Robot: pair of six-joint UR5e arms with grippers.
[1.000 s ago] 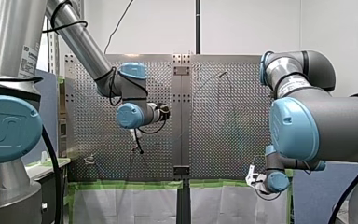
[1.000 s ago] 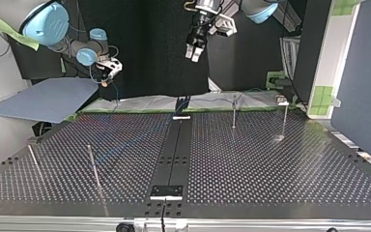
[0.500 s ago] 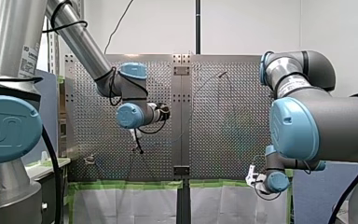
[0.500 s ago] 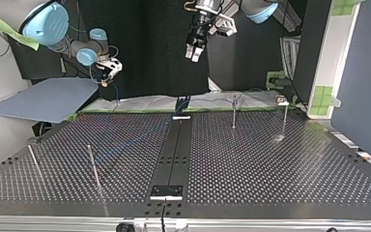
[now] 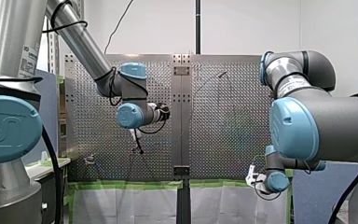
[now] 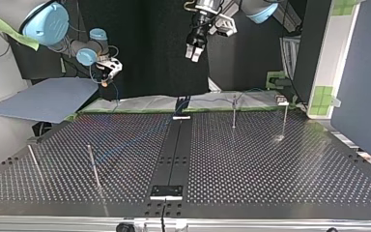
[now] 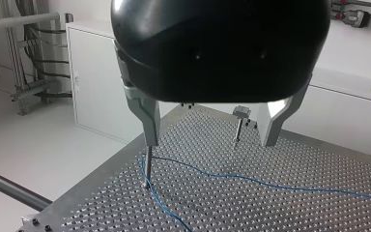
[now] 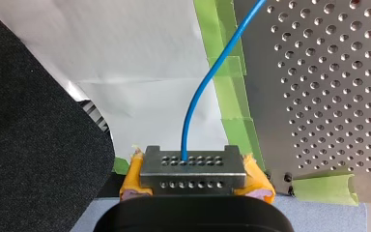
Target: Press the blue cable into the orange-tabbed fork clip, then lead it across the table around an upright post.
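Pinching the thin blue cable [image 8: 207, 82] in my right gripper [image 8: 193, 169], yellow pads [image 8: 257, 176] pressed together on it, with the strand rising out from between them. Hanging just off the perforated metal table [image 8: 328, 96], beside the green tape [image 8: 228, 92] along its edge, with a white sheet [image 8: 140, 63] ahead; at the top view's left, beyond the table's far left corner. Passing, further right and toward the near left corner, a thin upright metal rod [image 6: 91, 157] standing alone on the surface, well apart from that gripper. Crossing the black centre strip [image 6: 174, 154] running from far edge to near edge. Hovering with my left gripper [image 6: 193, 54] up over the table, in the top view above the far end of that strip, grey metal fingers [image 7: 147, 121] spread wide apart. Looking down between those fingers: blue cable lying on the table surface, bent round the foot of a slim plain metal post [image 7: 147, 166] near a table edge, touching it, then trailing away across the holes toward the other side. Finding a flat-headed metal post [image 7: 239, 126] beyond, beside the other finger, apart from the cable.
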